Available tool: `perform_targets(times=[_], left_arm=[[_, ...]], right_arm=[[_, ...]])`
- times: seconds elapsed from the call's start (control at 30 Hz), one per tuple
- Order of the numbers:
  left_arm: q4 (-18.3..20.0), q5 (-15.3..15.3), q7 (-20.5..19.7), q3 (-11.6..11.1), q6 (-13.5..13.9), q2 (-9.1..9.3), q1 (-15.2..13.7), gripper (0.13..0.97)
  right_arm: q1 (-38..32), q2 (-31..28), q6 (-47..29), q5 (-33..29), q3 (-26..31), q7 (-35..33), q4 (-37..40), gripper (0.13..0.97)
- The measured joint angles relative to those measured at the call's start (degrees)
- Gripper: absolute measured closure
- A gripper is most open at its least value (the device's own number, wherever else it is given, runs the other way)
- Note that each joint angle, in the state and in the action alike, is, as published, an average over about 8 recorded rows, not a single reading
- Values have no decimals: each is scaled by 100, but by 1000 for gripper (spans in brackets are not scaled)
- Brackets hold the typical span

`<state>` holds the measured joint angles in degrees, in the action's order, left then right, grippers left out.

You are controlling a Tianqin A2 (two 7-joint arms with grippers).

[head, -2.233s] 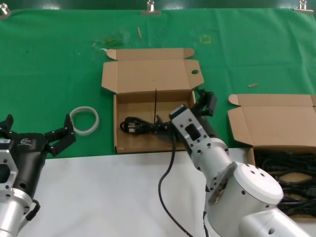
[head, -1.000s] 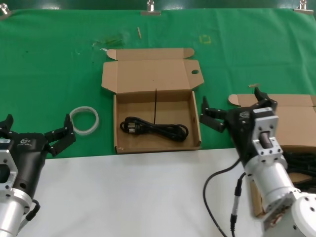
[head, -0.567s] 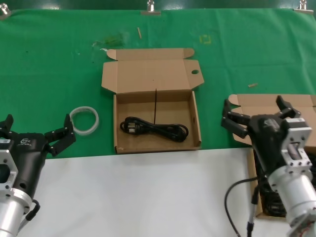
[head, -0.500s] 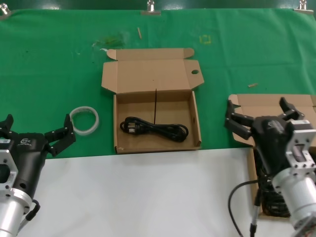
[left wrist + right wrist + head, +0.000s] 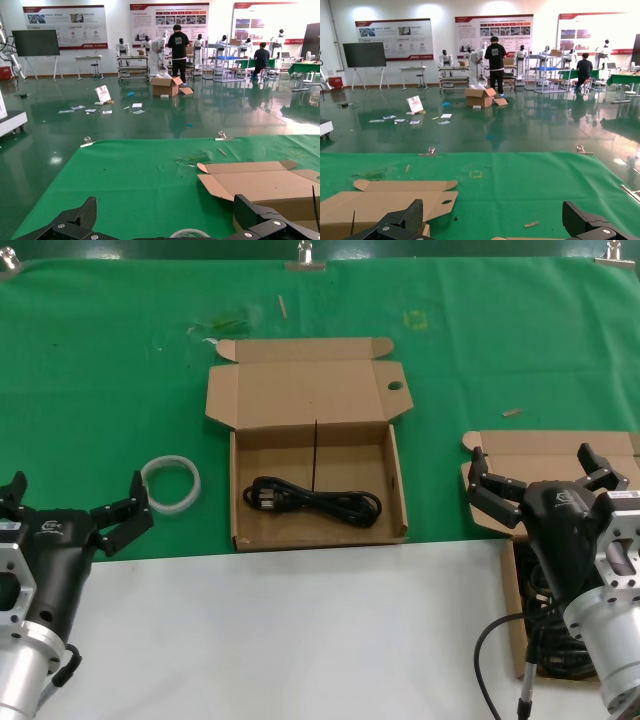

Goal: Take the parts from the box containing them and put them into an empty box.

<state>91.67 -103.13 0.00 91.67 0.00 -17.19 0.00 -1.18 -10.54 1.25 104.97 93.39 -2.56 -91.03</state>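
Two hands show at the near edge of the head view, both with fingers spread and holding nothing. The left hand (image 5: 75, 510) hangs at the near left over the white front strip of the counter (image 5: 270, 640), just beside a white roll of tape (image 5: 171, 483) that lies on the green cloth. The right hand (image 5: 545, 480) hovers at the near right, over the front of the plain-lidded box (image 5: 555, 465), whose lid stands folded back behind it. Black power cords (image 5: 545, 640) fill that box, partly hidden by the arm.

Farther in, at the middle of the cloth, sits the box with a hole in its lid (image 5: 315, 485), open, the lid lying back with the small round hole near its right corner. One black cord (image 5: 312, 502) lies inside along the near wall, its plug toward the left, clear of both hands. A thin dark tie end sticks up from the cord in the box.

Beyond, small scraps dot the cloth and metal clips (image 5: 305, 254) pin its far edge.
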Motion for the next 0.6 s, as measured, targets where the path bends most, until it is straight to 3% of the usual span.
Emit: perform_targets(times=[0.6], left_arm=[[0,0,0,0,0,0,0,132]], right_arm=[[0,0,0,0,0,0,0,129]])
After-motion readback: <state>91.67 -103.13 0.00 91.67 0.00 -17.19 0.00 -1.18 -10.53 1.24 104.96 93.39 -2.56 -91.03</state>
